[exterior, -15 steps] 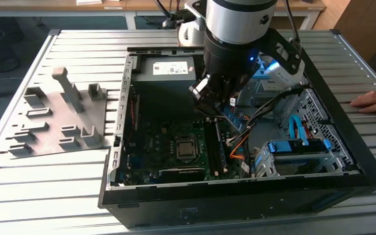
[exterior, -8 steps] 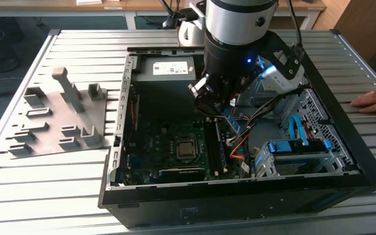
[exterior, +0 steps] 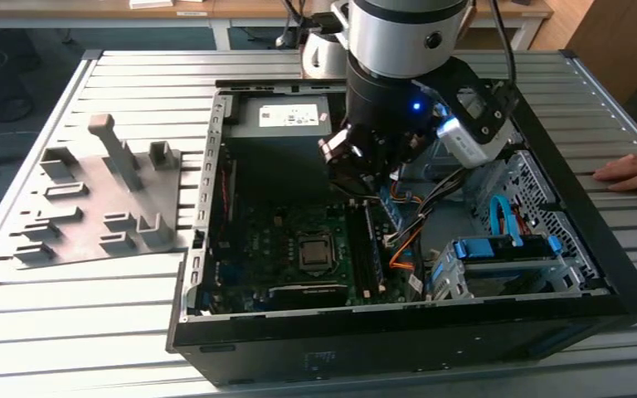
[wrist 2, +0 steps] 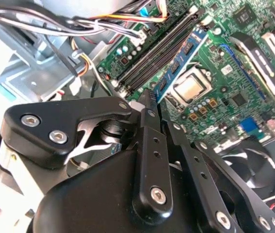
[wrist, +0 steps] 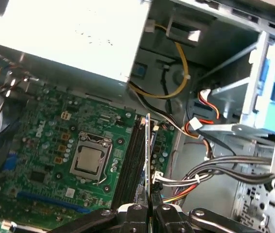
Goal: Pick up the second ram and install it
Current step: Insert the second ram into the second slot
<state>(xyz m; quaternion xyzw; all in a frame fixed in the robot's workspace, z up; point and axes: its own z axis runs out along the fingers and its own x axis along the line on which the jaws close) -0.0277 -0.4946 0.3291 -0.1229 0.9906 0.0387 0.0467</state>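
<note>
The second ram (wrist: 148,155), a thin dark stick seen edge-on, is pinched between my gripper's (wrist: 149,212) black fingers. It stands upright over the black memory slots (wrist: 134,162) of the green motherboard (wrist: 45,160). In the second wrist view the ram (wrist 2: 181,58) shows its bluish face, running along the slots (wrist 2: 154,53) beside the CPU socket (wrist 2: 188,90), with the gripper (wrist 2: 149,99) shut on its near end. It is not seated in a slot. In the exterior view the gripper (exterior: 357,174) is at about the height of the open PC case's top rim.
The grey slotted holder tray (exterior: 97,203) lies on the table at the exterior view's left. A person's hand (exterior: 634,176) rests by the case's right wall. Cable bundles (wrist: 210,174) and the blue drive cage (exterior: 507,249) crowd the space beside the slots.
</note>
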